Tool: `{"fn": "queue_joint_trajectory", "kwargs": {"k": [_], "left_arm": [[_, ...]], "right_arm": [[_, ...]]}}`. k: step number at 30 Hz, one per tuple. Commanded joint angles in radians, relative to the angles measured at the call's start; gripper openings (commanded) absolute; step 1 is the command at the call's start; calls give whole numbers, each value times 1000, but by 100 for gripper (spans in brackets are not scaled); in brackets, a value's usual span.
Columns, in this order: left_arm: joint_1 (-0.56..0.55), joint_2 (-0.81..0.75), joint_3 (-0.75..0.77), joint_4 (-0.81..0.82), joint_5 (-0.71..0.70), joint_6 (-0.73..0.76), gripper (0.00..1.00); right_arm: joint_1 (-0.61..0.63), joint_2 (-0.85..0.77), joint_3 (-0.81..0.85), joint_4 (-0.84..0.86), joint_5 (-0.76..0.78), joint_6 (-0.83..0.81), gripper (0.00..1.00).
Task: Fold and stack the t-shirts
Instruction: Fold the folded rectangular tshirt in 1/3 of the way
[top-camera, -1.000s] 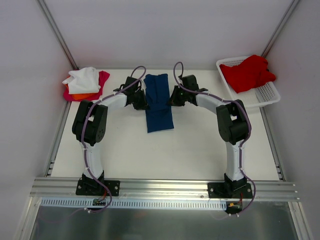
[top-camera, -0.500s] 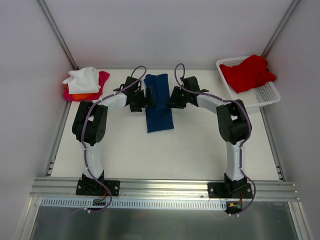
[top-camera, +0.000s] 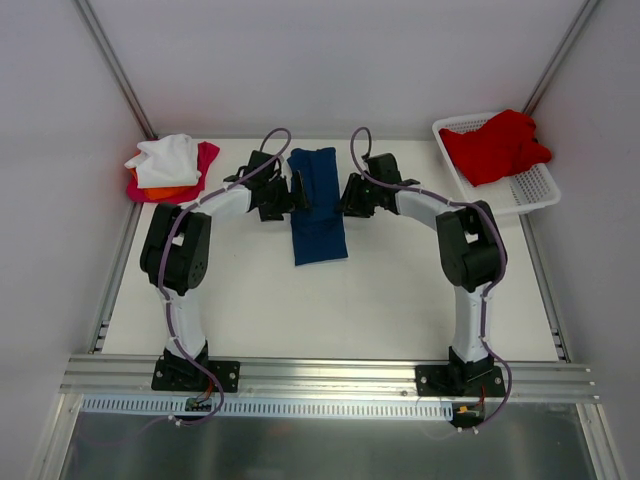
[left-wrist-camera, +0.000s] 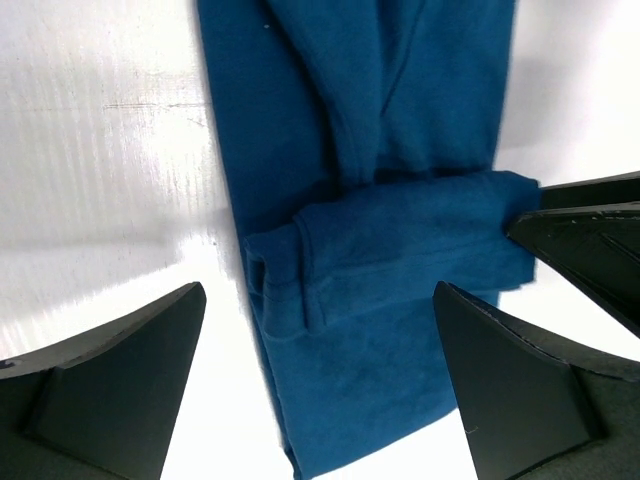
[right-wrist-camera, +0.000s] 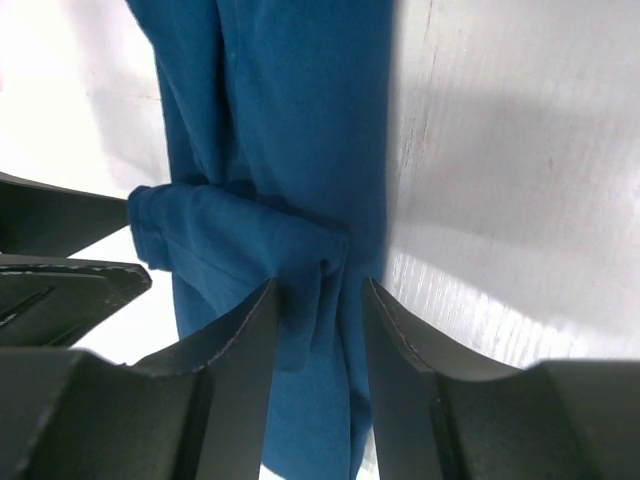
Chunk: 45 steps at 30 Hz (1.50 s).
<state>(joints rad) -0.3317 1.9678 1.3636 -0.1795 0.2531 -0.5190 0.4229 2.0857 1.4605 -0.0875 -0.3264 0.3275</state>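
Observation:
A navy t-shirt (top-camera: 318, 205), folded into a long strip, lies flat in the middle of the table. My left gripper (top-camera: 297, 190) stands wide open at the strip's left edge, and in its wrist view the navy t-shirt (left-wrist-camera: 360, 260) shows a small folded-over flap between the spread fingers of the left gripper (left-wrist-camera: 318, 290). My right gripper (top-camera: 347, 193) is at the strip's right edge. Its wrist view shows the right gripper (right-wrist-camera: 320, 285) partly open, straddling a loose fold of the navy t-shirt (right-wrist-camera: 290, 130) without pinching it.
White (top-camera: 165, 158), orange (top-camera: 165, 188) and magenta (top-camera: 207, 155) t-shirts are piled at the back left corner. A red t-shirt (top-camera: 495, 145) lies heaped in the white lattice basket (top-camera: 535, 190) at the back right. Walls and rails border the table.
Both grippers were shut on the navy t-shirt's edges and have opened, letting the cloth go. The left gripper has stayed at the left edge.

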Motion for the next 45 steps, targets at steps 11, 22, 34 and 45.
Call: {"fn": "queue_joint_trajectory", "kwargs": {"k": [11, 22, 34, 45], "left_arm": [[-15, -149, -78, -11, 15, -26, 99], [-35, -152, -107, -8, -11, -23, 99], [-35, -168, -133, -5, -18, -23, 99], [-33, -193, -158, -6, -32, -12, 99]], "right_arm": [[31, -204, -89, -21, 69, -45, 41], [109, -199, -129, 6, 93, -21, 41], [126, -96, -59, 28, 92, -31, 41], [105, 45, 109, 5, 66, -41, 41]]}}
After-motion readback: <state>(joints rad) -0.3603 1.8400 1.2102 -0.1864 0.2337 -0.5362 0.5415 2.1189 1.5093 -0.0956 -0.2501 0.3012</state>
